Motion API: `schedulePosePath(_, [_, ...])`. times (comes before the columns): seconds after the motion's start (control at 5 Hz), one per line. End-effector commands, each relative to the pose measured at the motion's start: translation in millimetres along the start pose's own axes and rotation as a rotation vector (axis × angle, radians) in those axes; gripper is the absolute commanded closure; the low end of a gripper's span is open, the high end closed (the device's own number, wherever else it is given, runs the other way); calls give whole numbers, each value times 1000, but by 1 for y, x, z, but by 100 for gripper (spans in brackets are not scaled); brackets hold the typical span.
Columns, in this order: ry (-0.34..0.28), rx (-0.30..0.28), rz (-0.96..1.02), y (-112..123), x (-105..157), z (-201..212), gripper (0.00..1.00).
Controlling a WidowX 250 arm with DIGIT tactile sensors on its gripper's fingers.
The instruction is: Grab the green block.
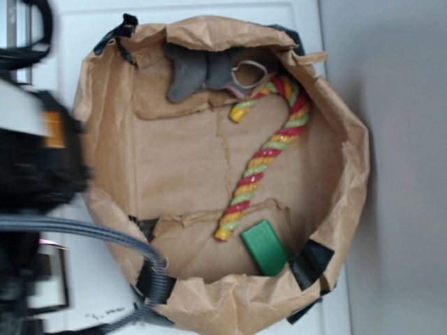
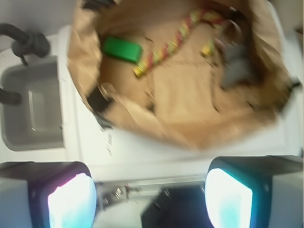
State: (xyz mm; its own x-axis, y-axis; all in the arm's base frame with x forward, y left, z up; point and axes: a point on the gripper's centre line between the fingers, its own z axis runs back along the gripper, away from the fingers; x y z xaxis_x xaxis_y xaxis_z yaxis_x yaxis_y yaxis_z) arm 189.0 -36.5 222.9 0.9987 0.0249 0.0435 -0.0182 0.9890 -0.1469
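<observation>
The small flat dark-green rectangular block [image 2: 122, 49] lies ahead-left of the wide-spread, empty hand [image 2: 151, 199] — well apart.

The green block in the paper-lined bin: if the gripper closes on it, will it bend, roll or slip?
The green block looks solid and flat with rounded corners, so it probably stays stiff and will not roll. Its smooth surface may slip a little. It lies beside the rope toy, which could be nudged.

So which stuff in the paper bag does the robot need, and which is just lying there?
Needed:
- green block
- pincer, open, outside the bag

Just lying about:
- striped rope cane
- grey cloth toy
- brown paper bag holding them all
</observation>
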Motion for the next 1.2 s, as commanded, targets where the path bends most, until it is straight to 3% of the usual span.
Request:
schedulePosePath(0.0, [-67, -10, -10, -6, 60, -6, 0])
schedulePosePath(0.6, [-67, -10, -10, -6, 60, -6, 0])
schedulePosePath(0.8, [-145, -75, -272, 1, 84, -23, 0])
schedulePosePath(1.0, [-178, -149, -526, 4, 99, -27, 0])
